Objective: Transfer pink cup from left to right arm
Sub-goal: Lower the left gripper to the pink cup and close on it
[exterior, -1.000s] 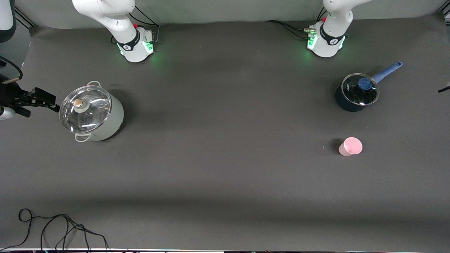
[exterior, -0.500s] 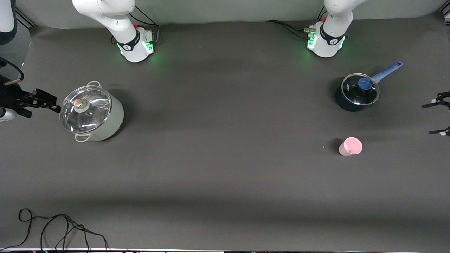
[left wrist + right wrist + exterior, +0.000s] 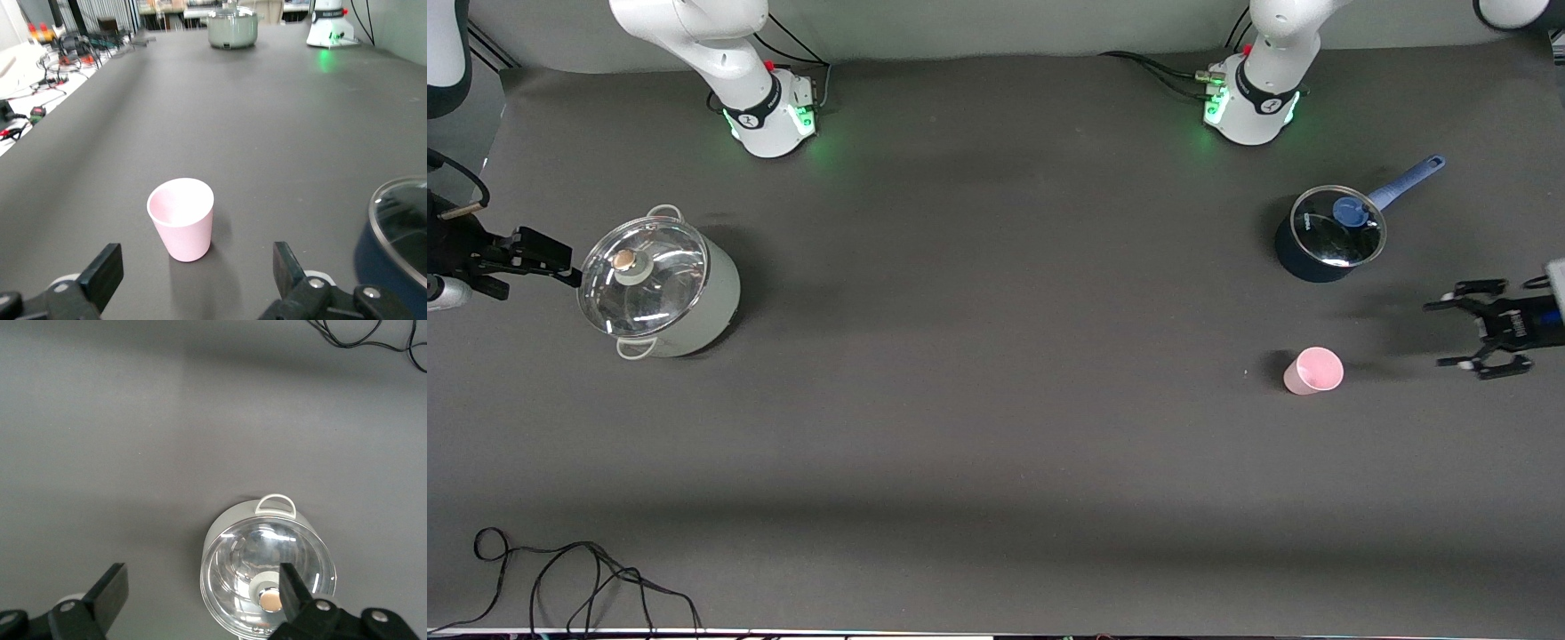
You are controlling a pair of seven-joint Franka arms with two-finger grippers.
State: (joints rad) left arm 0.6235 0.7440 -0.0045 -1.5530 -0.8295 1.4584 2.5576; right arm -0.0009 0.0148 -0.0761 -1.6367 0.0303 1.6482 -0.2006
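Note:
The pink cup (image 3: 1313, 371) stands upright and alone on the dark table, nearer to the front camera than the blue saucepan. In the left wrist view the cup (image 3: 181, 219) stands ahead of the fingers (image 3: 103, 273), apart from them. My left gripper (image 3: 1434, 335) is open and empty, well above the table, still short of the cup, toward the left arm's end; it also shows in the left wrist view (image 3: 195, 265). My right gripper (image 3: 551, 258) is open and empty, over the edge of the grey pot; it also shows in the right wrist view (image 3: 203, 590).
A dark blue saucepan (image 3: 1329, 233) with a glass lid and blue handle stands near the left arm's base. A grey lidded pot (image 3: 660, 286) stands toward the right arm's end. A black cable (image 3: 578, 578) lies at the table's near edge.
My left gripper has come into view from the left arm's end of the table and moved toward the pink cup. The right gripper has hardly moved. The cup has not moved.

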